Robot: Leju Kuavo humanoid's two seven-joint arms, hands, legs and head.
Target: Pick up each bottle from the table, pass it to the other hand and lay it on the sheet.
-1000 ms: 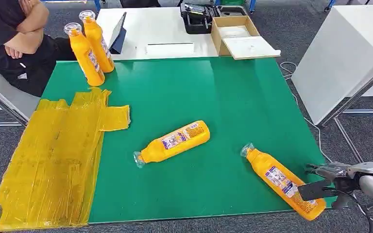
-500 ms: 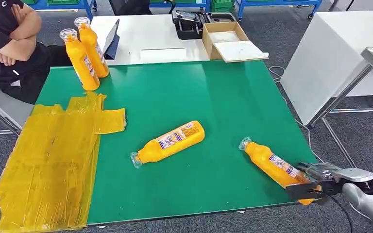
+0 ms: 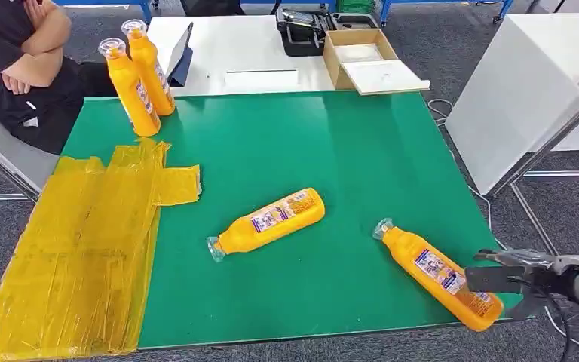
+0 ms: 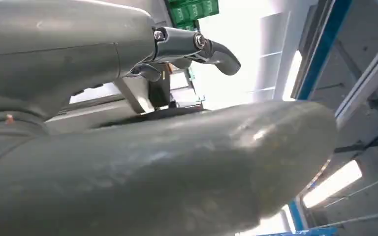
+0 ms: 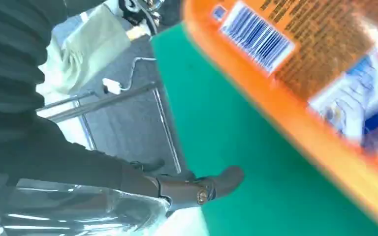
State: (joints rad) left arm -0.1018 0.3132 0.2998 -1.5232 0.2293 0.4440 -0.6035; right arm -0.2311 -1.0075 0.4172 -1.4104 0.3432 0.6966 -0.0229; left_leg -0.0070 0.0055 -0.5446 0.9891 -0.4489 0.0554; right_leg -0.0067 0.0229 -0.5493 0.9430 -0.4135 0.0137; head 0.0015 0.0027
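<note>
Now the right robot hand (image 3: 514, 283) sits at the near right corner of the table (image 3: 362, 158), its dark fingers spread near the base end of the nearest bottle (image 3: 436, 273); in the right wrist view that bottle's orange body and barcode label (image 5: 325, 73) loom very close, with one finger (image 5: 211, 186) stretched out apart from it. I judge the hand unclenched and not yet holding anything. Compared with half a second ago, the hand lies a little higher and further right, off the bottle's end, while the bottle keeps the same slanted lie on the green surface, cap pointing inward; much of the apparent shift is the head camera itself moving. So the hand has risen and drawn back and the grasp is not made, and the lift and handover are all still ahead.

The left robot hand (image 4: 187, 46) shows in its own wrist view, raised towards ceiling lights, fingers stretched open with nothing in them.

Further out, a second bottle (image 3: 268, 220) lies mid-table, two upright bottles (image 3: 139, 79) stand at the far left corner, and the yellow sheet (image 3: 83, 249) along the left edge carries no bottle yet.
</note>
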